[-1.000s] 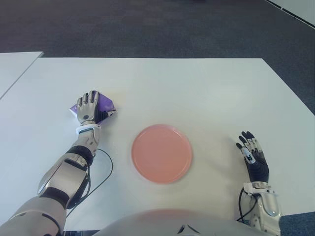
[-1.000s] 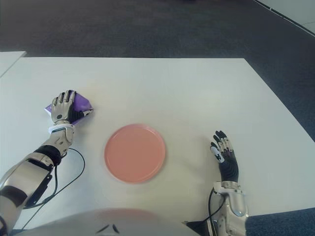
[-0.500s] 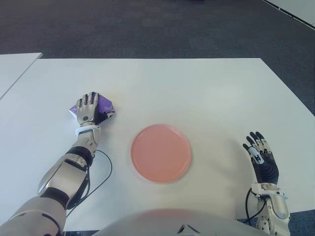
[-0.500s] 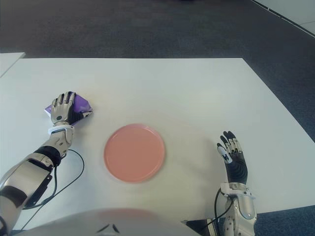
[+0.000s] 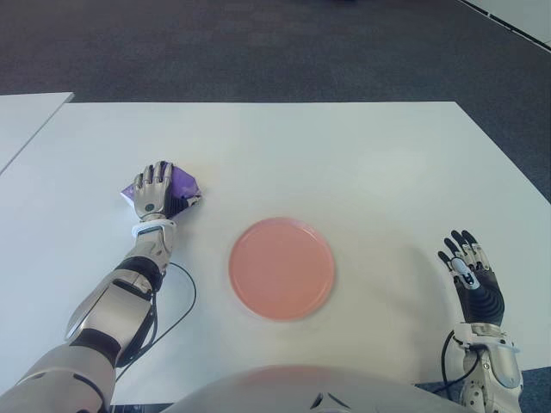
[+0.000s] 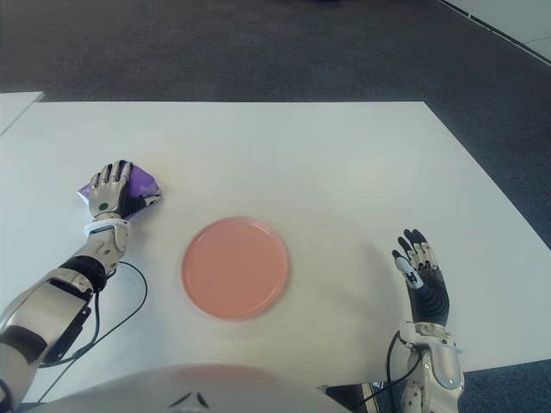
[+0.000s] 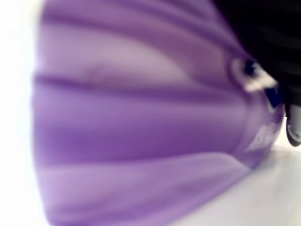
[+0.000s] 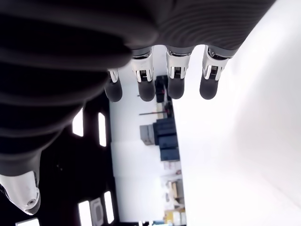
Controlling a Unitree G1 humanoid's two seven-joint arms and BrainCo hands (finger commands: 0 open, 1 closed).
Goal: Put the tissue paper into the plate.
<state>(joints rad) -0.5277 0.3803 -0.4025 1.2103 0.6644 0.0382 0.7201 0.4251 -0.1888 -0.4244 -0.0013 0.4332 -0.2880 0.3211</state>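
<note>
A purple tissue pack (image 5: 183,182) lies on the white table (image 5: 344,163) at the left. My left hand (image 5: 153,191) covers it from above, fingers curled over its top and thumb against its right side. The purple wrapper (image 7: 141,132) fills the left wrist view. A round pink plate (image 5: 281,268) sits flat near the table's middle, to the right of the pack and closer to me, with nothing on it. My right hand (image 5: 469,271) shows near the front right edge, far from the plate, its fingers (image 8: 175,84) straight and holding nothing.
A black cable (image 5: 176,314) loops on the table beside my left forearm. A second white table (image 5: 26,116) stands at the far left across a narrow gap. Dark carpet (image 5: 258,43) lies beyond the far edge.
My right hand has drawn back toward the front right corner of the table. The left hand and the tissue pack have stayed in place.
</note>
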